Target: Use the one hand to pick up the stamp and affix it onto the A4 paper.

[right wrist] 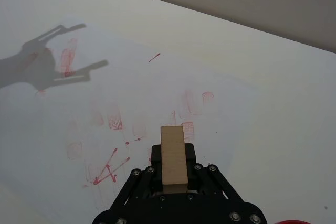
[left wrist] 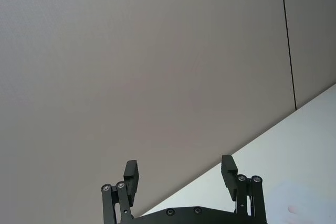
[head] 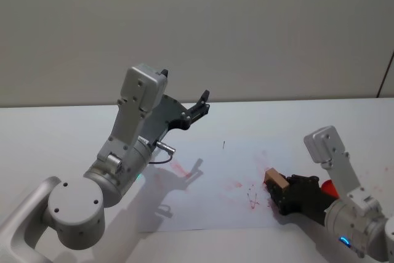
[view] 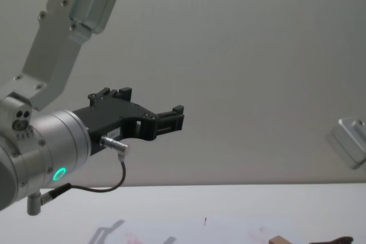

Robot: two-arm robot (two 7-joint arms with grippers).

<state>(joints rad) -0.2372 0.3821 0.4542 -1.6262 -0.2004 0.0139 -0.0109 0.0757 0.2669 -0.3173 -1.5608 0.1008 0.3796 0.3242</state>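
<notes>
Lower right, the slim black right gripper clamps its jaws on a light-brown wooden stamp over the white paper sheet; black left gripper, jaws apart.

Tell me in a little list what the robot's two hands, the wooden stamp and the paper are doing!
Right gripper: shut on the stamp, low over the paper, near its right side
Stamp: wooden block, clamped between the jaws
Paper: white sheet flat on the table, with red ink marks
Left gripper: open, raised, holding nothing
</notes>
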